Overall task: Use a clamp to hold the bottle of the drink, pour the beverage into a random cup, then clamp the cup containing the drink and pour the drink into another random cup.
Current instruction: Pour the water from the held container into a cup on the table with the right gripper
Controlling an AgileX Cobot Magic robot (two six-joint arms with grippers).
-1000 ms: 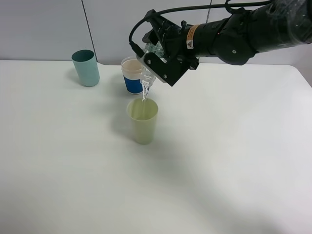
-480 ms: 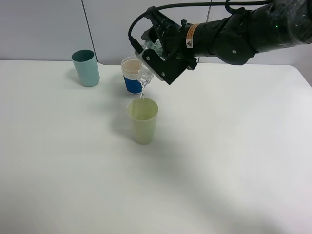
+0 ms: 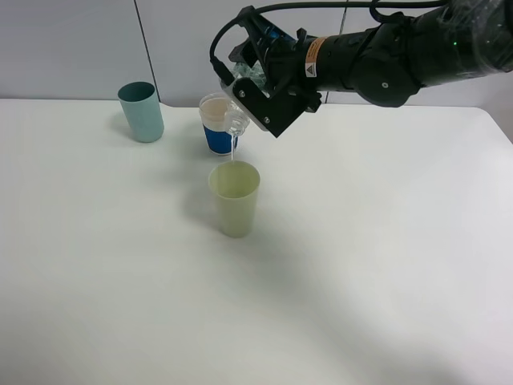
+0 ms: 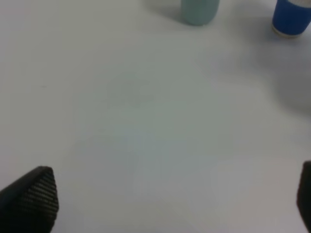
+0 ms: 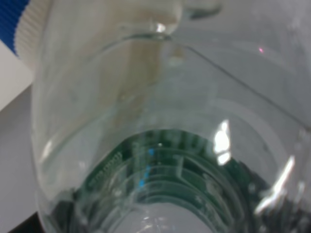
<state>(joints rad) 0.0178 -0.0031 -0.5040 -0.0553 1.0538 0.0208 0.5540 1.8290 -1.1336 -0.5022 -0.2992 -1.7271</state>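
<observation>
Lifted a little and drawn back toward the rear of the table since a second ago, the bottle (image 3: 238, 120) now hangs higher above the pale green cup (image 3: 234, 199), and the stream (image 3: 233, 149) has thinned to a fine thread falling into the cup's mouth; the cups themselves have not shifted.

The right pincer (image 3: 248, 104) is clenched around the body of the bottle, which is tipped mouth-down over the green cup; the right wrist view shows little but clear ribbed plastic (image 5: 160, 121), and how much liquid remains I cannot tell. The left pincer (image 4: 167, 204) stands released, grasping nothing, over bare table (image 3: 385, 265).

I judge the bottle light and getting lighter as it empties; its thin, clear wall is probably smooth and slippery, and likely to buckle under a hard squeeze; the body, where it is held now, looks the soundest place. The green cup looks like thin plastic, tapered, and easy to tip; holding drink, it will slosh, so I would take it on the side wall below the rim, firmly but without crushing it.

Counted: one bottle; three cups, namely the green one, a teal cup (image 3: 141, 111) well apart at the rear, and a blue cup (image 3: 216, 128) just behind the green; two pincers.
</observation>
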